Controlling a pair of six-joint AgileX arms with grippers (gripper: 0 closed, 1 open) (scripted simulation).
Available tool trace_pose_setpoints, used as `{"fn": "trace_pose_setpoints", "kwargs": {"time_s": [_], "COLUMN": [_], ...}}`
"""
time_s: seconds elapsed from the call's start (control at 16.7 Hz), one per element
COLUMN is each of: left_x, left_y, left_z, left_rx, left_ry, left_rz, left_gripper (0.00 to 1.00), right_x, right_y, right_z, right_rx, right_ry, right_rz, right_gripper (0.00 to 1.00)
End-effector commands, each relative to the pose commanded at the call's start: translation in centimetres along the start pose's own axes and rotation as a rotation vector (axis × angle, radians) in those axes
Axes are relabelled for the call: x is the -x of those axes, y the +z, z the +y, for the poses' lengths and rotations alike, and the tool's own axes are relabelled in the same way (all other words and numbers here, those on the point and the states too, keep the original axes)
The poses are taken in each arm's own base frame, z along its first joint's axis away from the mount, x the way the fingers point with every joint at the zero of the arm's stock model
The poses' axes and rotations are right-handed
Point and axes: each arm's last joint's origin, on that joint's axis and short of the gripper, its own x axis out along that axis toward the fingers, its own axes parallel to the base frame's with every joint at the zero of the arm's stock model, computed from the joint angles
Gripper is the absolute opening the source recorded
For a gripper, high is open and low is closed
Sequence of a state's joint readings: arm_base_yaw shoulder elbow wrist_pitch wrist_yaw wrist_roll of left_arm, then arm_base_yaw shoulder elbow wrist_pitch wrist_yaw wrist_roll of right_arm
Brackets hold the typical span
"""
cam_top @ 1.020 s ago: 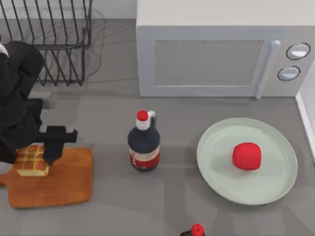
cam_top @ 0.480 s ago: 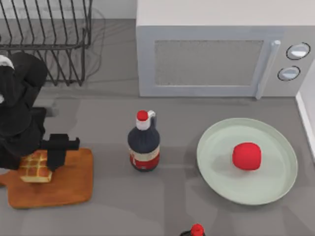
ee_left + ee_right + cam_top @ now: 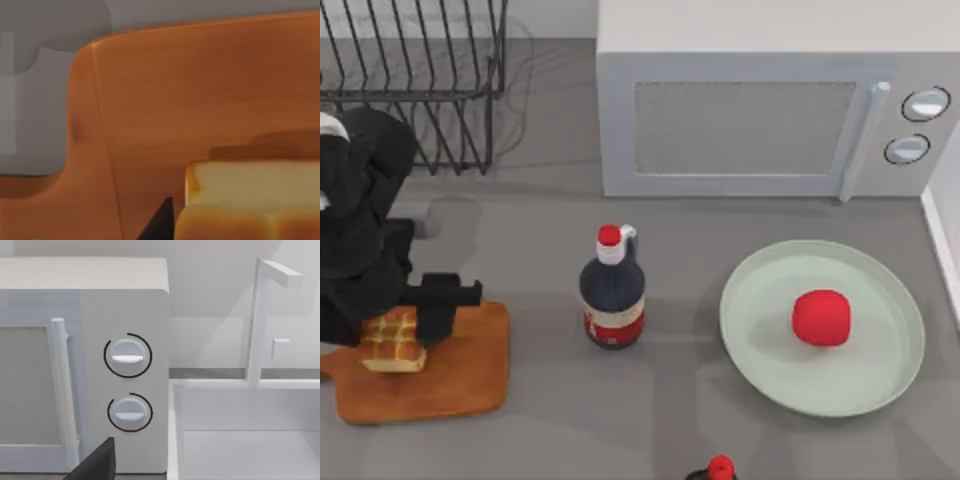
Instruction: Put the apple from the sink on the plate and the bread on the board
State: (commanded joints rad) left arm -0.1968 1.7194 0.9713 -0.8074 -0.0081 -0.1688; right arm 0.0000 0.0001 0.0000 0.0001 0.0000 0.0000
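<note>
The red apple [image 3: 821, 317] lies on the pale-green plate [image 3: 752, 345] at the right of the table. At the left, the golden-brown bread [image 3: 390, 343] sits low over the back-left part of the wooden board [image 3: 460, 375], seemingly resting on it. My left gripper [image 3: 402, 322] reaches down from above and is shut on the bread, one black finger [image 3: 438, 308] at its right side. In the left wrist view the bread [image 3: 250, 200] is close up against the board [image 3: 175, 100], with a dark fingertip [image 3: 161, 224] beside it. My right gripper [image 3: 95, 464] hangs by the microwave, facing the sink [image 3: 240, 440].
A dark sauce bottle [image 3: 612, 290] with a red cap stands mid-table between board and plate. A second red-capped bottle [image 3: 718, 468] is at the front edge. The microwave [image 3: 760, 110] fills the back, and a wire dish rack [image 3: 415, 80] stands back left.
Over the last second my left gripper lowered the bread slightly toward the front of the board. In the last half second it has barely moved. The apple and plate are unchanged.
</note>
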Motion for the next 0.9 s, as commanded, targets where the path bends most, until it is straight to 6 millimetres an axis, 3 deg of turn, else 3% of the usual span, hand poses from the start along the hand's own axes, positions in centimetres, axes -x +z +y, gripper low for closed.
{"fn": "trace_pose_setpoints", "kwargs": {"time_s": [0.42, 0.9], "left_x": [0.00, 0.00], "left_y": [0.00, 0.00], "left_z": [0.00, 0.00], "left_rx": [0.000, 0.000], "left_ry": [0.000, 0.000], "left_rz": [0.000, 0.000], "left_gripper": [0.98, 1.00], "right_x": [0.00, 0.00], "right_y": [0.00, 0.00], "right_z": [0.00, 0.00], "right_rx": [0.000, 0.000], "right_ry": [0.000, 0.000], "right_rz": [0.000, 0.000], "right_gripper": [1.00, 1.00]}}
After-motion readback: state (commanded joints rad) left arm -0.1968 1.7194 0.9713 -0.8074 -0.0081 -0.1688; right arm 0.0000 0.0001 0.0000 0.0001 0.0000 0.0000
